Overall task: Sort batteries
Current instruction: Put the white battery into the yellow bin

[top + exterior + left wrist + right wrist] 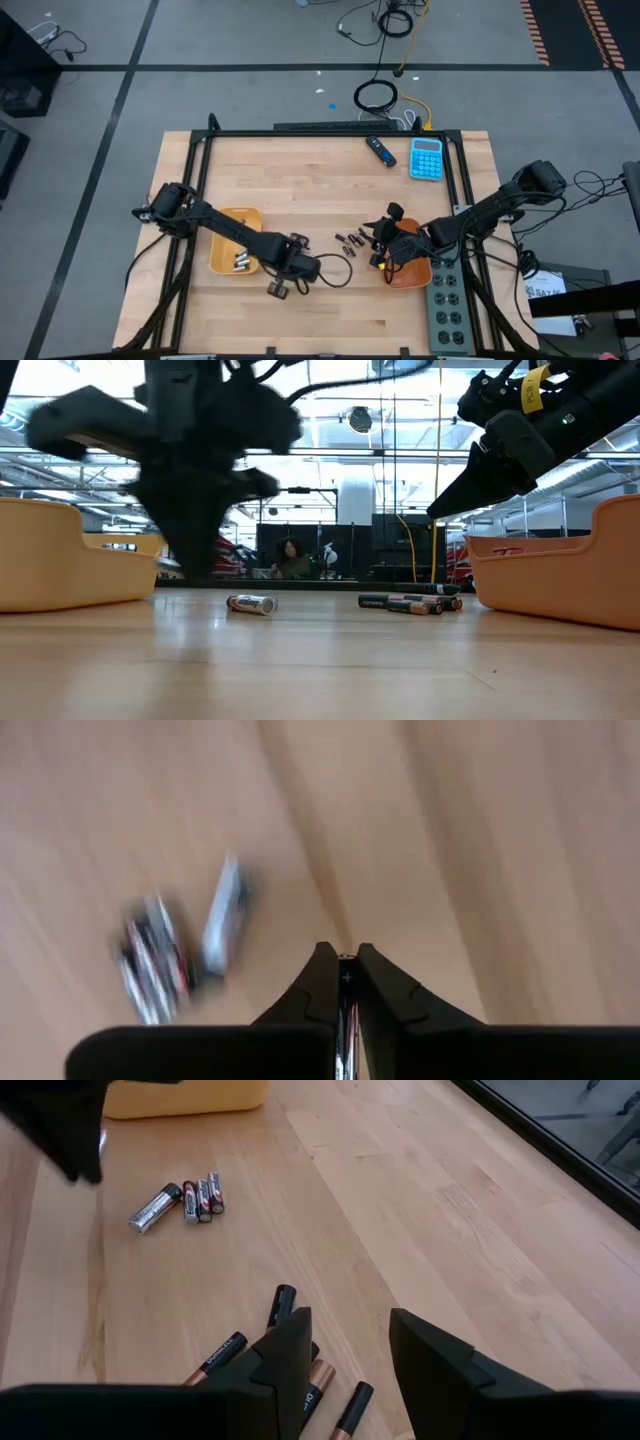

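My left gripper [346, 982] [282, 287] stands near the table's middle, right of the yellow tray [236, 255], and is shut on a silver battery. That tray holds a few silver batteries [240, 262]. My right gripper [350, 1350] [385, 245] is open above several dark, copper-tipped batteries [300, 1370] lying on the wood, beside the orange tray [412, 272]. Farther off lie a silver battery [155, 1208] [250, 604] and thin dark ones [203, 1195]. My left gripper pinches a silver battery between its two fingers. The battery lies along the fingers, and its plus-marked end [347, 978] shows at their tips. The fingers point down at the table from above.
A blue calculator [427, 158] and a dark blue-tipped stick [379, 150] lie near the far edge. A grey block with round holes [447, 300] sits at the near right corner. A black frame [330, 133] runs around the table. Wood with batteries on it lies between the trays.
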`<action>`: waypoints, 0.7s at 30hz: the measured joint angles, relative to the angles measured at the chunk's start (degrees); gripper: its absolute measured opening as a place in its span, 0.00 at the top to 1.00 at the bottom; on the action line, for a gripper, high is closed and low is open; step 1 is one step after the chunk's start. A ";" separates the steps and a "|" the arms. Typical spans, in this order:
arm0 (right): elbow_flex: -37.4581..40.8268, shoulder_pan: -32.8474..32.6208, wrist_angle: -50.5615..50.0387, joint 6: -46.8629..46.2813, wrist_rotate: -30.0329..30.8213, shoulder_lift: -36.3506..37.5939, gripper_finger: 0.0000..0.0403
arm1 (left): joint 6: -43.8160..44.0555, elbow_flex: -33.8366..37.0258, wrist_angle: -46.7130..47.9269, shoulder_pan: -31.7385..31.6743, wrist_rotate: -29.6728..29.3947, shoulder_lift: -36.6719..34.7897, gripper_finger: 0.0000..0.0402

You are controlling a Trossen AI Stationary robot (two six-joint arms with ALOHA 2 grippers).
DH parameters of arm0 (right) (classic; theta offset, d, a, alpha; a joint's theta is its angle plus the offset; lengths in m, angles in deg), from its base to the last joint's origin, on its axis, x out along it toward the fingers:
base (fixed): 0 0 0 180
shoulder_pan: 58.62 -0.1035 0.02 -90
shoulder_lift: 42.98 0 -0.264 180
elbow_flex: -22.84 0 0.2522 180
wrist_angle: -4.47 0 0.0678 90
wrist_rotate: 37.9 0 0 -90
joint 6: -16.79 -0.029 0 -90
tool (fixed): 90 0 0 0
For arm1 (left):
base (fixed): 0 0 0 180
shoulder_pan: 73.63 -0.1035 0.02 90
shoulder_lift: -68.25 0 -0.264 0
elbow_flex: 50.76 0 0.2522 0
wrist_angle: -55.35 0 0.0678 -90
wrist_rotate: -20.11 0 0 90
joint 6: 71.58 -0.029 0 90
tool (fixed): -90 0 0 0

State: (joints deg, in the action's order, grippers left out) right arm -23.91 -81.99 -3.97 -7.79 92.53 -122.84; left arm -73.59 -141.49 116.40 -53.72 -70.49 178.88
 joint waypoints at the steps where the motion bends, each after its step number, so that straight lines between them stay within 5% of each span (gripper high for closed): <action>1: 0.00 0.00 0.00 0.00 0.00 0.00 0.68 | 1.06 -0.50 3.32 -0.02 0.38 0.00 0.95; 10: 0.00 0.00 0.00 -0.04 0.00 0.00 0.68 | 9.43 -1.81 29.56 -0.04 1.61 -0.09 0.95; 18: 0.00 0.00 0.00 -0.07 0.00 0.00 0.68 | 11.13 -1.81 34.51 -0.07 -0.18 -0.09 0.95; 21: 0.00 -0.07 -0.01 -0.07 0.00 0.00 0.68 | 15.49 -1.81 37.42 -0.22 -5.17 -0.13 0.93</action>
State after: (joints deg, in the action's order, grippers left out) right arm -23.91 -82.06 -3.98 -7.85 92.53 -122.84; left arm -58.10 -143.30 153.82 -53.94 -75.66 178.75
